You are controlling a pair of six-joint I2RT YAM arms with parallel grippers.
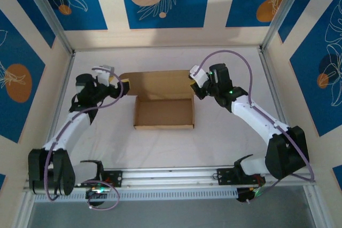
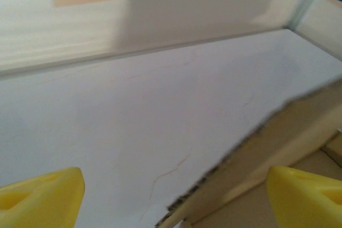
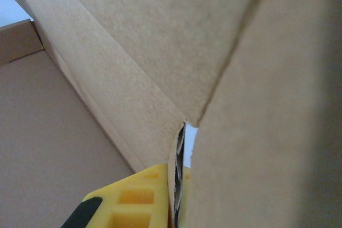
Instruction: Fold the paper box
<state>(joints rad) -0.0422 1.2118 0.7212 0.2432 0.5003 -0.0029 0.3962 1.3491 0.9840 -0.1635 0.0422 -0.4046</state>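
Note:
The paper box is brown cardboard in the middle of the table, a shallow tray with its lid panel lying back behind it. My left gripper sits at the lid's left end. In the left wrist view its yellow fingers stand wide apart, and a ragged cardboard edge crosses near the right finger. My right gripper is at the lid's right end. Its yellow finger is pressed against a thin cardboard flap, so the gripper is shut on the box.
The white table top is walled by cream and blue panels on three sides, with metal posts at the back corners. A rail with the arm bases runs along the near edge.

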